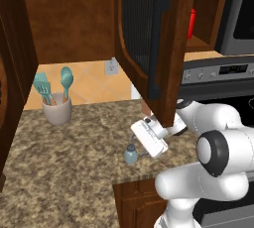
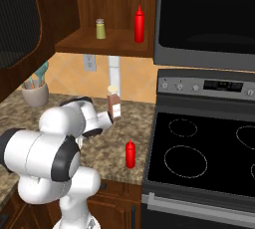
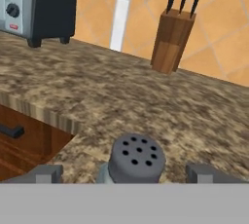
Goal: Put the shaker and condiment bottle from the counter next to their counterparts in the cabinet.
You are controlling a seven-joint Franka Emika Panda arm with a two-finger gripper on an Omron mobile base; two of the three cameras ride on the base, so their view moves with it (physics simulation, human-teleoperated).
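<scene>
Speckled granite counter (image 1: 64, 162) carries the rounded shaker (image 3: 136, 159), perforated grey cap between the gripper's (image 3: 126, 173) spread fingers, ungrasped.

Speckled brown-and-beige worktop (image 1: 74, 162) over a dark wood base. Pale blue-grey shaker (image 1: 131, 154) with a darker grey, hole-dotted cap, near the front edge. Bright red bottle (image 2: 130, 154) by the worktop's stove-side edge; another red bottle (image 2: 139, 24) and a yellowish-green shaker with a silver cap (image 2: 100, 29) in the reddish-brown cabinet (image 2: 107, 41). Teal utensils in a beige crock (image 1: 57, 109). Black-handled knives in a brown block (image 3: 172, 42).
</scene>
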